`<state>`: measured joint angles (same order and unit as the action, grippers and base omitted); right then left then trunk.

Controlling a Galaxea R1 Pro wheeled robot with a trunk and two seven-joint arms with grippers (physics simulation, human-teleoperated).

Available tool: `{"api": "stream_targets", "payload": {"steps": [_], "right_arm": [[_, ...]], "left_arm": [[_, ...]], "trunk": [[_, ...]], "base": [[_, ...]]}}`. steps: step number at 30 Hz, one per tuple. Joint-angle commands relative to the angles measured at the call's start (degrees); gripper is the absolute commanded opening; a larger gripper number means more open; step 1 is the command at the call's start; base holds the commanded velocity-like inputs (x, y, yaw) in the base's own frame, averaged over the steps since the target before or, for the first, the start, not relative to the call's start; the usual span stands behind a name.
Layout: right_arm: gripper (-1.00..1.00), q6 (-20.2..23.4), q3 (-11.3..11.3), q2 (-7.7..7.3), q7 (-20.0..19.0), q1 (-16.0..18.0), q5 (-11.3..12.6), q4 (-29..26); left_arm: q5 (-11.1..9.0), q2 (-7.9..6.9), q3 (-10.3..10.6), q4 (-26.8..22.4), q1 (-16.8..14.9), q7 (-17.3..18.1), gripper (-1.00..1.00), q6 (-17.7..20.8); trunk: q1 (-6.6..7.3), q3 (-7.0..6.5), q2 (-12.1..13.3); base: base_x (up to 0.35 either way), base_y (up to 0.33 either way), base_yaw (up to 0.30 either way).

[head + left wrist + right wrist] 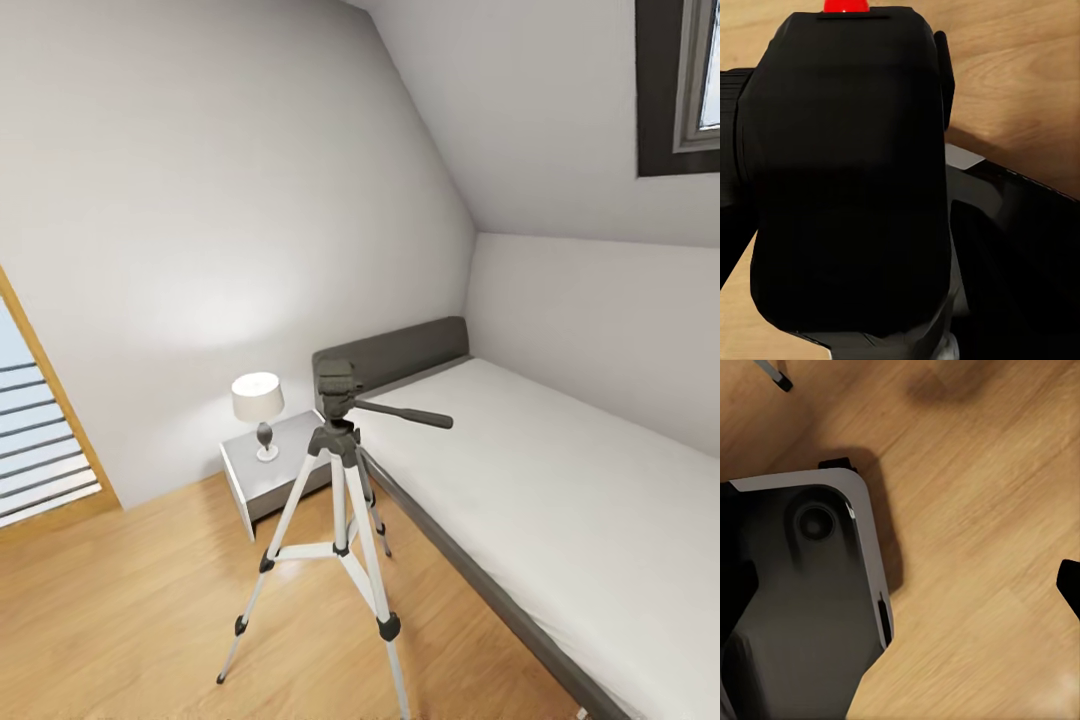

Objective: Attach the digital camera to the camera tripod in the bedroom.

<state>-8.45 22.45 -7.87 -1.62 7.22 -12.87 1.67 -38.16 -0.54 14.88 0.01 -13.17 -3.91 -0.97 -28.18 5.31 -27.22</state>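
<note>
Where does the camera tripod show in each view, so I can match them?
Head view: the camera tripod stands at centre, beside the bed.
Left wrist view: the digital camera close up, over the wood floor.
Right wrist view: one tripod foot on the floor.
Shared landmark: the wood floor.

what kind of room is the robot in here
Most likely a bedroom under a sloped roof: a white bed with a grey headboard stands along the wall, a small nightstand carrying a lit table lamp sits beside it, and the ceiling slants down over the bed. A camera tripod stands on the wood floor.
</note>
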Motion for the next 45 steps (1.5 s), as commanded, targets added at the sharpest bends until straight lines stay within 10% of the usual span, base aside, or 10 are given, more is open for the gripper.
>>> {"api": "stream_targets", "payload": {"steps": [1, 45], "right_arm": [[1.00, -0.3, 0.5, -0.04, -0.1, 0.1, -0.4, 0.2], [1.00, -0.4, 0.5, -0.04, -0.1, 0.1, -0.4, 0.2]], "left_arm": [[-0.2, 0.01, 0.5, 0.0, 0.0, -0.2, -1.00, -0.1], [-0.2, 0.01, 0.5, 0.0, 0.0, -0.2, -1.00, -0.1]], "trunk": [[-0.02, 0.21, -0.1], [-0.02, 4.06, -0.1]], "base": [[0.000, 0.000, 0.000], [0.000, 0.000, 0.000]]}}
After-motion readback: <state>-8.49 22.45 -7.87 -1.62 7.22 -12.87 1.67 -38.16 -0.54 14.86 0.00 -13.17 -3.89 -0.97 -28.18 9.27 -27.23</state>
